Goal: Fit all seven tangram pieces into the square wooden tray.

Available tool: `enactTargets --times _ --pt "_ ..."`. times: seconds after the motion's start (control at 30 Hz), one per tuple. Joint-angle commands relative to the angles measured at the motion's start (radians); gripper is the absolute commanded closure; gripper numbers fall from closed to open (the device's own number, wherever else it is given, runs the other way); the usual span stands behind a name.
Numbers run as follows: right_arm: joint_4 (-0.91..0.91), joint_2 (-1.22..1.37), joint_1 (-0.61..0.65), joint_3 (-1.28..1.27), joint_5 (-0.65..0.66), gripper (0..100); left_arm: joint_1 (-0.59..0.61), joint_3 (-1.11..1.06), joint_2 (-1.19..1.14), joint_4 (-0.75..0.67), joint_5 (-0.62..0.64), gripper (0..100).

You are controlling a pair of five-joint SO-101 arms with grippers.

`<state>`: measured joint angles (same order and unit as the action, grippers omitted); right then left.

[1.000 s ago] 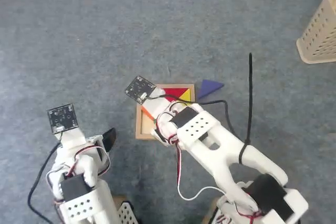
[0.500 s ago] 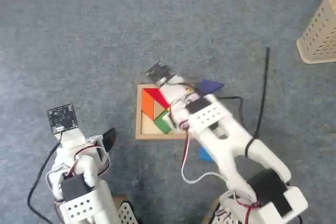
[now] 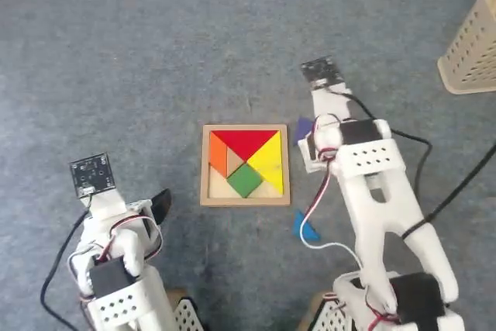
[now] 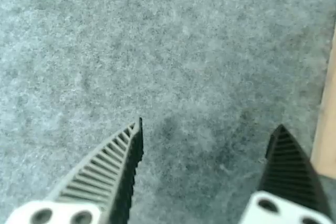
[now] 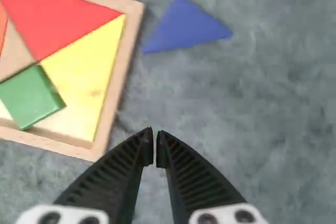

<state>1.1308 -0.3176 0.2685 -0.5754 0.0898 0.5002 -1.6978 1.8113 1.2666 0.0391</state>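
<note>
- Holding our right gripper [image 5: 155, 132] shut and empty, we see a smooth blue triangle [image 5: 184, 24] on fuzzy carpet [image 5: 262, 103] just beside the square wooden tray [image 5: 122, 72].
- Our left gripper [image 4: 210, 124] gapes, ridged fingers [image 4: 118, 166] apart.

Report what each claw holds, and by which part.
Nothing is held. The left claw is open over the carpet. The right claw is shut and empty, beside the tray and near the blue triangle.

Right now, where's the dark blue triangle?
In the right wrist view, the dark blue triangle lies on carpet just outside the wooden tray, near the red piece.
</note>
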Motion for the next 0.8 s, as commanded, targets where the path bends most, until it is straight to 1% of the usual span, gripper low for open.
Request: enactTargets --times 0.0,0.07,0.13,0.23,0.3,0.43,0.5,0.57,0.63,0.7,0.77 --pt "0.081 0.05 -0.054 0.084 -0.048 98.9 -0.002 0.013 0.012 -0.002 -0.002 65" --pt "0.127 0.061 -0.058 0.078 -0.035 99.1 -0.002 0.013 0.012 -0.002 -0.002 65" --pt "0.145 0.051 -0.044 0.04 0.031 99.1 -0.002 0.013 0.012 -0.002 -0.002 65" --pt "0.145 -0.019 0.018 -0.061 0.109 99.1 -0.002 0.013 0.012 -0.002 -0.002 65" --pt "0.139 -0.09 0.067 -0.135 0.186 99.1 -0.002 0.013 0.012 -0.002 -0.002 65" --pt "0.182 -0.225 0.156 -0.241 0.408 99.1 -0.002 0.013 0.012 -0.002 -0.002 65" --pt "0.213 -0.278 0.199 -0.267 0.462 99.0 -0.002 0.013 0.012 -0.002 -0.002 65" --pt "0.229 -0.311 0.242 -0.273 0.442 98.9 -0.002 0.013 0.012 -0.002 -0.002 65" --pt "0.22 -0.314 0.277 -0.278 0.362 98.8 -0.002 0.013 0.012 -0.002 -0.002 65" --pt "0.214 -0.289 0.311 -0.279 0.255 98.8 -0.002 0.013 0.012 -0.002 -0.002 65" --pt "0.194 -0.243 0.341 -0.292 0.193 98.3 -0.002 0.013 0.012 -0.002 -0.002 65"
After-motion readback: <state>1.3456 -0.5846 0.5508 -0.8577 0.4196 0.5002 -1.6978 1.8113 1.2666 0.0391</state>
